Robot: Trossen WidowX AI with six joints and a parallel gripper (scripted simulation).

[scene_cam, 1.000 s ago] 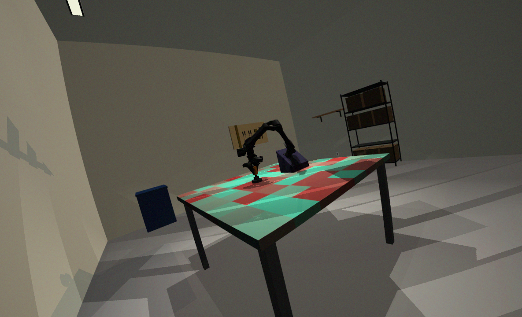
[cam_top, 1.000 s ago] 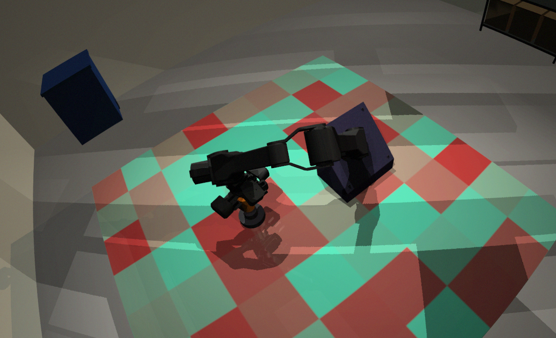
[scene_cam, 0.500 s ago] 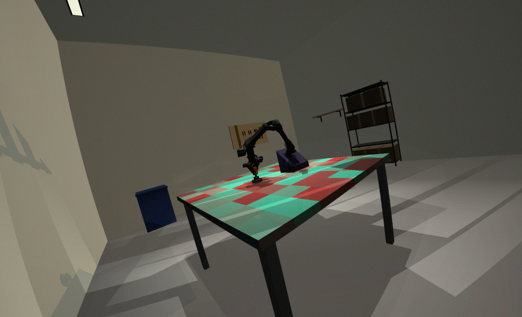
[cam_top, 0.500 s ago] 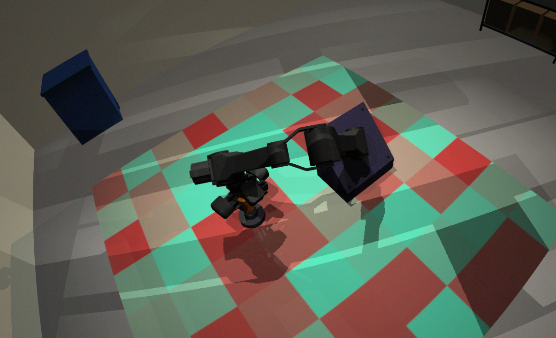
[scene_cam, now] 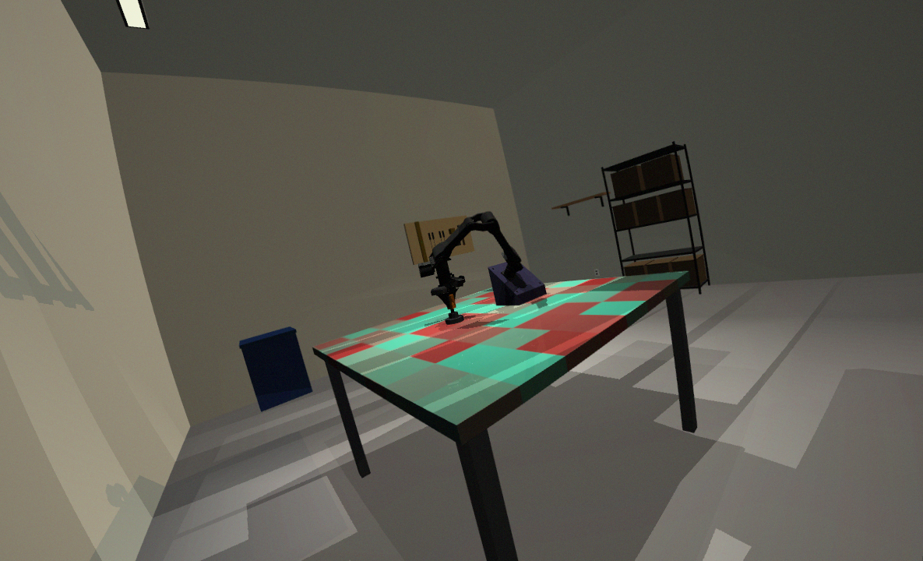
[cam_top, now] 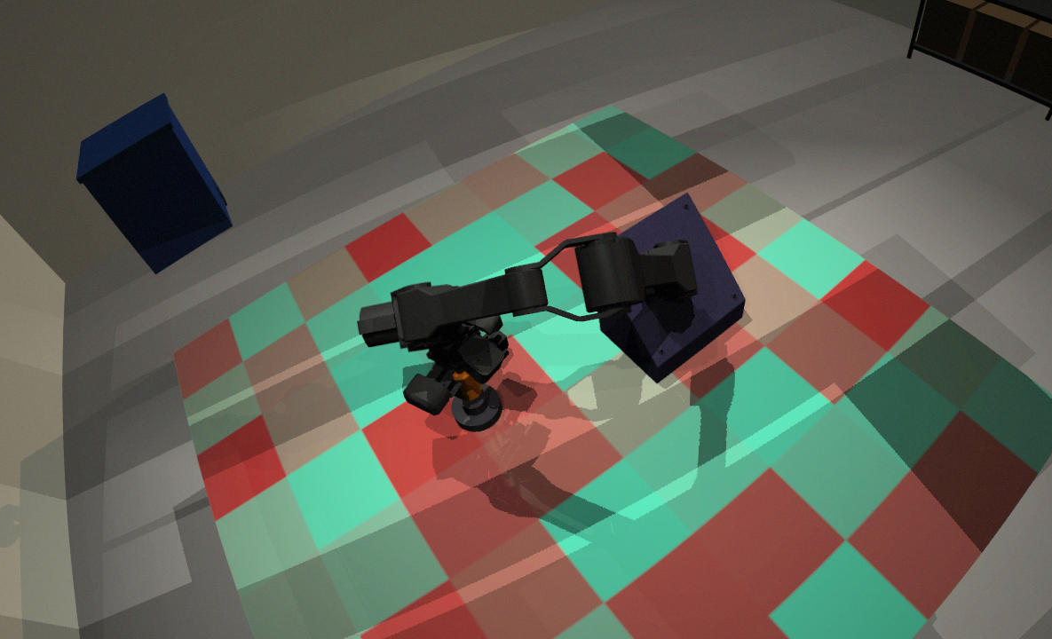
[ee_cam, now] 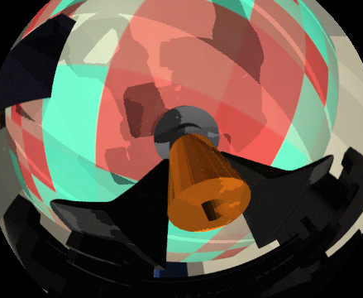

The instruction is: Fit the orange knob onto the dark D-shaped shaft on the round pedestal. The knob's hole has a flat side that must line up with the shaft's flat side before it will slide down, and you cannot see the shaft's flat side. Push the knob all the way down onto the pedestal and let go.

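- Two black fingers are clamped on the sides of the orange knob (cam_top: 470,388) (scene_cam: 452,302) (ee_cam: 207,186), so the gripper (cam_top: 461,380) (scene_cam: 452,300) (ee_cam: 193,161) is closed around it.
- The knob stands roughly upright between the fingertips, its wide end facing the wrist camera and showing a dark opening.
- Below the fingertips, the dark round pedestal (cam_top: 475,420) (scene_cam: 454,319) (ee_cam: 206,116) rests on the checkered table (cam_top: 513,493) (scene_cam: 464,362) (ee_cam: 148,83). A short dark part shows between knob and pedestal in the exterior view; how far the shaft enters the knob cannot be told.
- Nothing visible stands between the knob and the pedestal's broad foot except that dark part.
- Above the hand, the black arm (cam_top: 473,302) (scene_cam: 474,221) arches over and comes down to a purple wedge-shaped block (cam_top: 676,218) (scene_cam: 502,282) (ee_cam: 36,62), well apart from the fingers and the nearest bulky object.
- Well beyond the hand, off the table, are a blue cabinet (cam_top: 147,190) (scene_cam: 276,369) (ee_cam: 173,270) and a black rack (cam_top: 982,77) (scene_cam: 646,155) of brown boxes (scene_cam: 660,174).
- On the walls beyond it hang a tan board (scene_cam: 415,244) and a narrow shelf (scene_cam: 579,201).
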